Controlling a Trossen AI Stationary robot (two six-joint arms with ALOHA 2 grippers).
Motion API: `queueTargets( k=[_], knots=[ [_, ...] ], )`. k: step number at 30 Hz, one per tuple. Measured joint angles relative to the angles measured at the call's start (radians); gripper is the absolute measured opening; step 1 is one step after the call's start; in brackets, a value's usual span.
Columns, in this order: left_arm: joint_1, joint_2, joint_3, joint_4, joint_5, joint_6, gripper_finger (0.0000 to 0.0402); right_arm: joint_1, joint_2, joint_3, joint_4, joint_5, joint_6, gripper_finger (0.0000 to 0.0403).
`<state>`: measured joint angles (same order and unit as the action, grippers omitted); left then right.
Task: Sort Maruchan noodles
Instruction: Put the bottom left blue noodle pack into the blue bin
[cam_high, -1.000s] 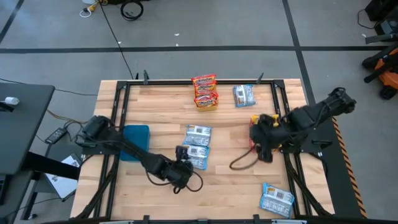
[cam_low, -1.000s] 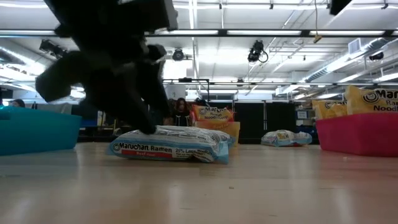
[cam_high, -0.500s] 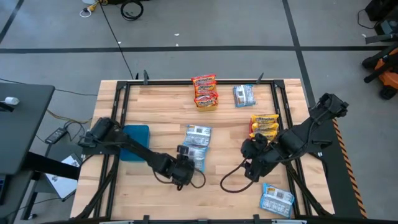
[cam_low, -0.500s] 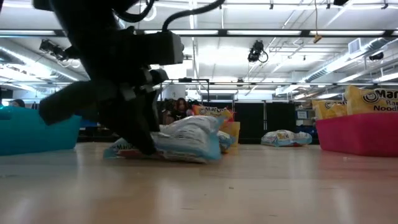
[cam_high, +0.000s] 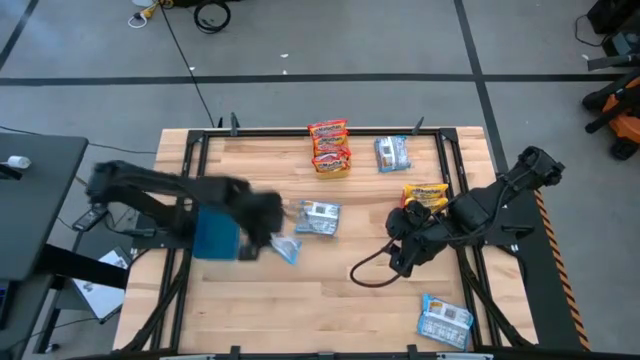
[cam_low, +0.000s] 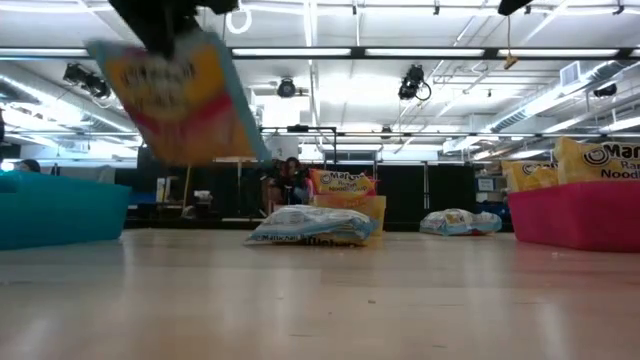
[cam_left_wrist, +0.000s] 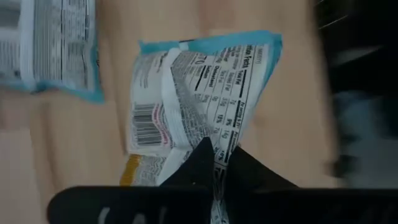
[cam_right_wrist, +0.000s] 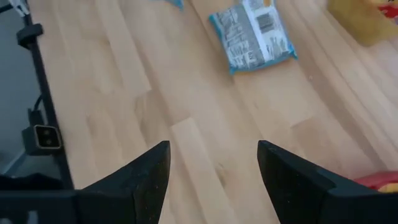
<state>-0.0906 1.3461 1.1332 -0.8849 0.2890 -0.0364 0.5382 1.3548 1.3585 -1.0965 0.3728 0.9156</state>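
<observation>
Left claw (cam_left_wrist: 216, 163) pinches blue-and-white crinkly plastic ramen packet (cam_left_wrist: 199, 115) by one edge, lifted just beside blue plastic bin (cam_high: 216, 232), likely for dropping in. Right claw (cam_right_wrist: 211, 163) spread wide, empty, over wooden table (cam_right_wrist: 186, 112), well right of bin.

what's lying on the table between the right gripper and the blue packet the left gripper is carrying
One blue-and-white packet lies on the wood between the right gripper and the carried packet at the left gripper. Otherwise bare, going by the high view.

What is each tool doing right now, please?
Left tool: shut on a blue-and-white noodle packet, lifted near the blue bin.
Right tool: open, empty, above the table.
</observation>
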Motion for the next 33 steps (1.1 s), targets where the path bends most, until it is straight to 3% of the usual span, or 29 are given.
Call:
queueTargets(
  k=[5, 10, 13, 22, 28, 33],
  knots=[
    [0.162, -0.162, 0.001, -0.231, 0.192, -0.002, 0.0018, -0.041, 0.001, -0.019, -0.006, -0.014, -0.062, 0.0246],
    [0.264, -0.236, -0.002, -0.537, 0.196, 0.035, 0.0018, -0.093, 0.001, -0.022, -0.002, -0.023, -0.123, 0.0246],
    [0.332, -0.257, -0.037, -0.623, 0.183, 0.05, 0.0018, -0.116, 0.001, -0.022, 0.004, -0.023, -0.157, 0.0246],
    [0.558, -0.293, -0.318, -0.571, 0.132, 0.148, 0.0018, -0.164, 0.001, -0.022, 0.014, -0.037, -0.201, 0.0246],
    [0.676, -0.297, -0.329, -0.427, 0.173, 0.153, 0.0023, -0.182, 0.001, -0.022, 0.02, -0.053, -0.202, 0.0246],
    [0.762, -0.286, -0.329, -0.383, 0.119, 0.149, 0.0023, -0.204, 0.001, -0.022, 0.023, -0.052, -0.205, 0.0246]
  ],
)
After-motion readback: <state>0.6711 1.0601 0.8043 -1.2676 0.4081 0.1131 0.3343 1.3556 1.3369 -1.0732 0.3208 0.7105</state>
